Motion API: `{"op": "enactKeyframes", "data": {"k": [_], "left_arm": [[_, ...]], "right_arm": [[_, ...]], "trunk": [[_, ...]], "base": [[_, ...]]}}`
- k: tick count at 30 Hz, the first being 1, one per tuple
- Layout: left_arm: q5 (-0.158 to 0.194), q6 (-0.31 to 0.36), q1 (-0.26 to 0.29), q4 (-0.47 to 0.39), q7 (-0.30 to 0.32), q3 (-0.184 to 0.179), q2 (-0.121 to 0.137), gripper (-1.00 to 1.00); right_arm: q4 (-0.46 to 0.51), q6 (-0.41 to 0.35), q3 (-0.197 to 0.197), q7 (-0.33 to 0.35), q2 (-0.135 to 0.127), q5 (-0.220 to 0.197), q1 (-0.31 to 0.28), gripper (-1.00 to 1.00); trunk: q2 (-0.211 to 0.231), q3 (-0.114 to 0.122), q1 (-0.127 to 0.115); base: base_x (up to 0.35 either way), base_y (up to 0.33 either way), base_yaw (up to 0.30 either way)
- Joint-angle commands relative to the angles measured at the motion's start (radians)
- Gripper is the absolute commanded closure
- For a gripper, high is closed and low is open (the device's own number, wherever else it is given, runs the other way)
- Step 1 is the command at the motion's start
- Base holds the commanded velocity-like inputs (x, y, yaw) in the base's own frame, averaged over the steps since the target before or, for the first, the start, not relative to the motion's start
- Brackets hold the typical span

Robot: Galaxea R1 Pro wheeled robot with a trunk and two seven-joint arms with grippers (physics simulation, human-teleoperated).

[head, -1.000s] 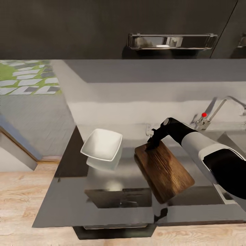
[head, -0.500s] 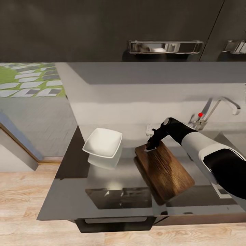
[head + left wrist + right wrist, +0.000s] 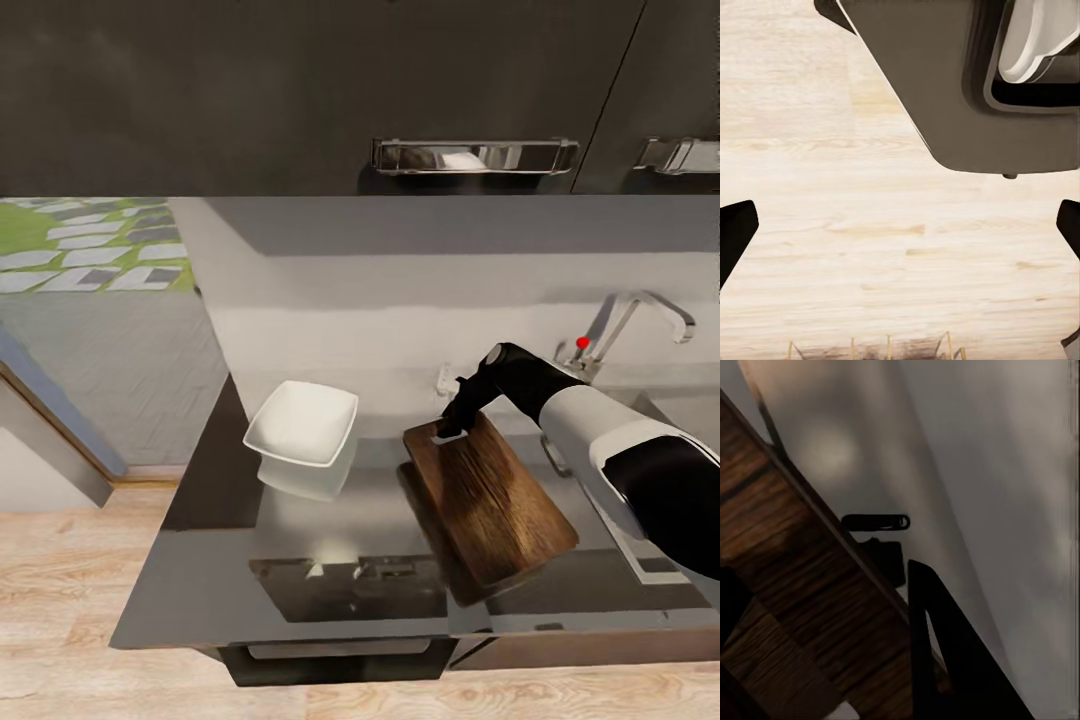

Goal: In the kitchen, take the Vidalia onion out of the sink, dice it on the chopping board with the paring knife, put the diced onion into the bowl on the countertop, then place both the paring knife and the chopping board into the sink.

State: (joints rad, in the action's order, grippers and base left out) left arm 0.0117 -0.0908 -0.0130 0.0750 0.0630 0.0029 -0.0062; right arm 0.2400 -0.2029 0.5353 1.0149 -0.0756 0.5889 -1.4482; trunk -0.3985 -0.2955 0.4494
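Note:
The dark brown chopping board [image 3: 492, 503] is held at a slant just above the glossy grey countertop [image 3: 215, 565]. My right gripper [image 3: 450, 427] is shut on the board's far corner. In the right wrist view the board [image 3: 802, 585] runs between the two dark fingers [image 3: 945, 660]. The white square bowl [image 3: 302, 424] stands a short gap to the board's left. Part of the sink [image 3: 640, 555] shows past my right forearm, under the chrome tap [image 3: 640, 310] with its red knob. My left gripper [image 3: 900, 229] is open over the wooden floor. Onion and paring knife are out of view.
Dark wall cabinets with chrome handles [image 3: 470, 155] hang above the counter. A small pale shape behind the board is most likely my right gripper's reflection. The countertop ends left of the bowl, with wooden floor [image 3: 60, 590] beyond and in front.
The head camera has shifted, bringing the tap further into view. The board, held by my right gripper, has moved slightly right, away from the bowl and toward the sink.

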Motion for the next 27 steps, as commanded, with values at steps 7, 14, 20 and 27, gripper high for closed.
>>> {"op": "enactKeyframes", "data": {"k": [7,14,20,27], "left_arm": [[0.001,-0.006,0.001,0.002,0.003,0.000,0.000,-1.00],[0.000,-0.008,0.001,-0.001,0.003,0.000,-0.001,-1.00],[-0.001,-0.010,0.001,-0.001,0.003,0.000,-0.001,-1.00],[-0.001,-0.012,0.001,-0.002,0.003,0.000,-0.001,-1.00]], "right_arm": [[0.005,-0.061,-0.012,0.001,-0.036,0.001,0.000,1.00],[0.019,-0.143,-0.097,-0.006,-0.092,-0.003,0.000,1.00],[0.048,-0.277,-0.313,-0.076,-0.130,-0.002,0.000,1.00],[0.053,-0.367,-0.390,-0.207,-0.150,-0.003,0.000,1.00]], "trunk": [[-0.002,0.010,0.001],[-0.002,0.012,0.001],[-0.002,0.012,0.001],[-0.002,0.012,0.001]], "base": [[0.000,0.000,0.000],[0.000,0.000,0.000],[0.000,0.000,0.000],[0.000,0.000,0.000]]}}
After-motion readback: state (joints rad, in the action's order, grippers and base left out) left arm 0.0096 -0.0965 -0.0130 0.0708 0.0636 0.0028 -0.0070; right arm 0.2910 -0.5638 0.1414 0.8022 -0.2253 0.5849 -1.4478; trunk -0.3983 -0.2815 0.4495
